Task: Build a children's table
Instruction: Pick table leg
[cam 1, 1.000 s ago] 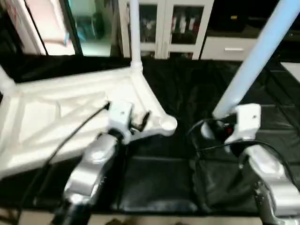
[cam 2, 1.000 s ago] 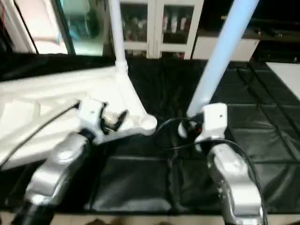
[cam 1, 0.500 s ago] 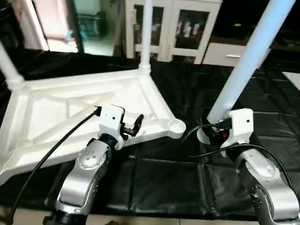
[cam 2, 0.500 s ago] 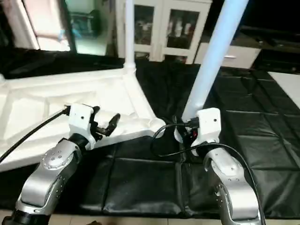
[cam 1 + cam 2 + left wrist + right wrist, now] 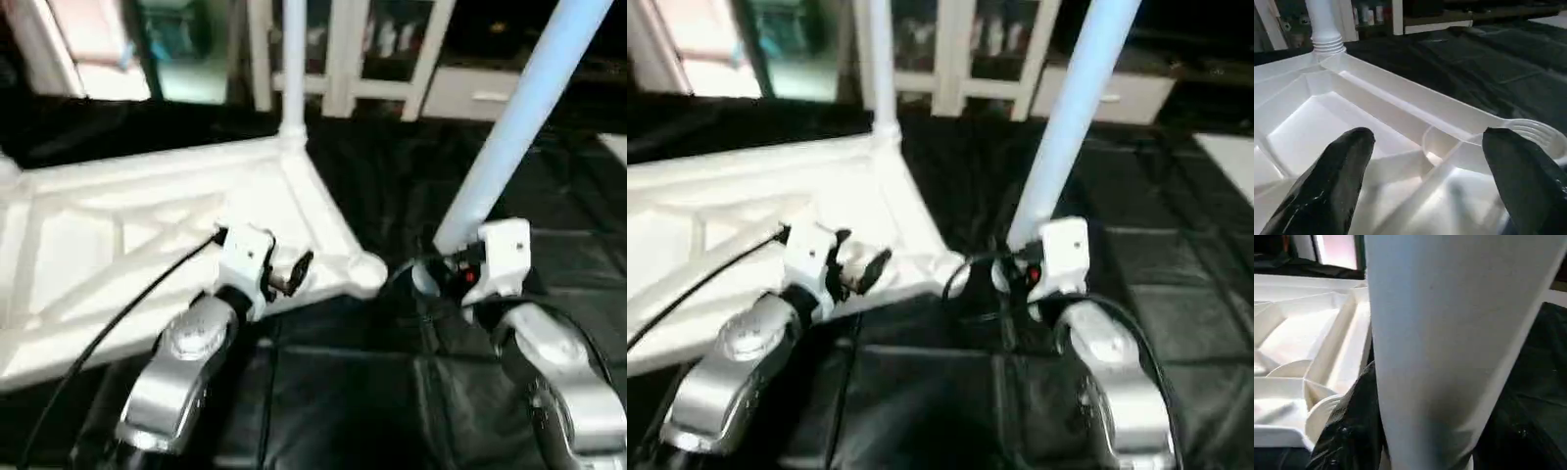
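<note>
Children's table top: white plastic, lying upside down on the left half of the black-sheeted bench, ribbed underside facing up. One leg stands upright in the far corner socket. The near right corner socket is empty and sits just beside your right arm's load.

Loose leg: long white tube, leaning up and away to the right, its lower end low near the bench, just right of the empty socket.

Right gripper: your jaws stand about half open and are closed around the lower end of the loose leg; the right wrist view shows a black finger pressed against the tube.

Left gripper: your jaws stand wide and hold nothing. They hover over the near rim of the top, one finger on each side of a rib near the empty socket.

Risks, as judged from here:
- The leg is gripped at its bottom only, with its long length leaning away, so it may swing or slip in your jaws as you move.
- The leg end is not yet over the socket. Pushing it in at this tilt may jam it or shove the top along the slick sheet.
- The top is not held. If your left jaws do not steady the rim first, the top may slide or tip.
</note>
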